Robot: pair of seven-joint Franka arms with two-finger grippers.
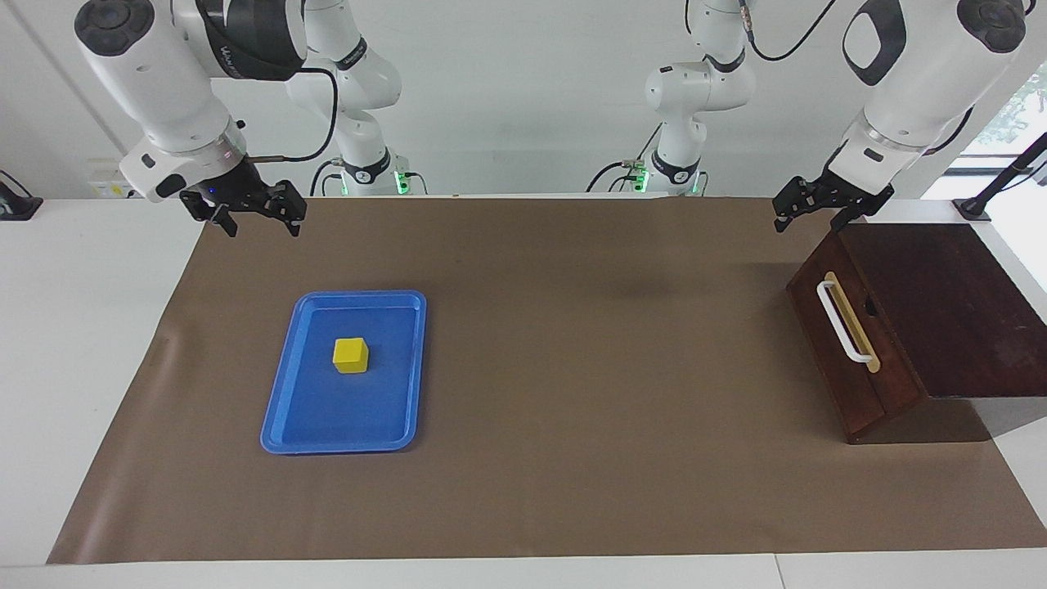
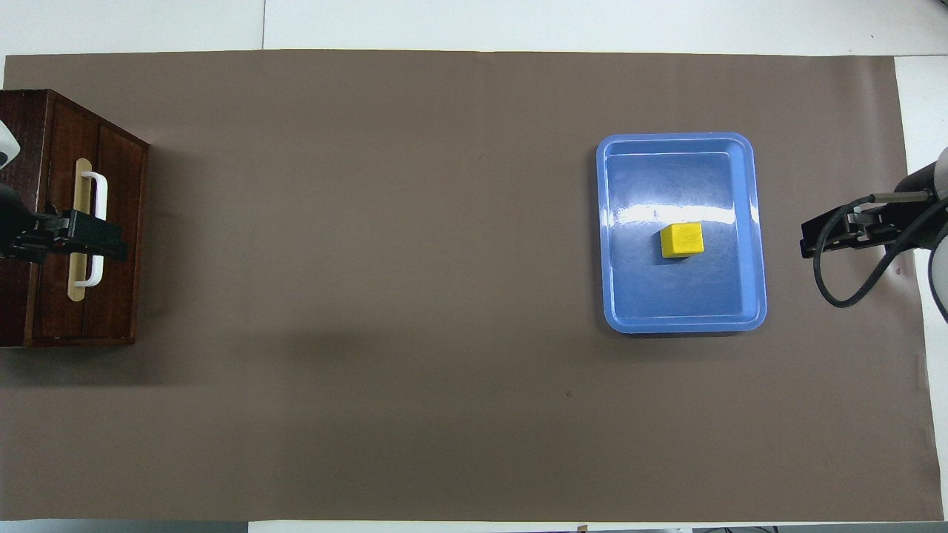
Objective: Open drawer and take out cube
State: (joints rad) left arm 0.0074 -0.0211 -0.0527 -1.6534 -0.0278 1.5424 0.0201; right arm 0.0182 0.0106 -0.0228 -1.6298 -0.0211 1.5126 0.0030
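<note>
The drawer (image 1: 851, 343) is a dark reddish-brown front with a white bar handle (image 1: 842, 321) on a tan strip, pushed in flush with its dark wooden box (image 1: 941, 311) at the right edge of the facing view and the left edge of the overhead view; the cube (image 1: 350, 355) is small, solid and bright yellow, at centre-left of the facing view; it sits inside the flat blue tray (image 1: 282, 409), nothing else in the tray; the drawer's front faces the tray's end of the table, its handle's long axis running from the robots' side toward the table's front edge; the left gripper (image 1: 810, 214) hangs with fingers spread and holding nothing above the box's corner at upper right; the right gripper (image 1: 255, 218) hangs likewise spread and holding nothing at upper left, above the brown mat (image 1: 572, 458).
</note>
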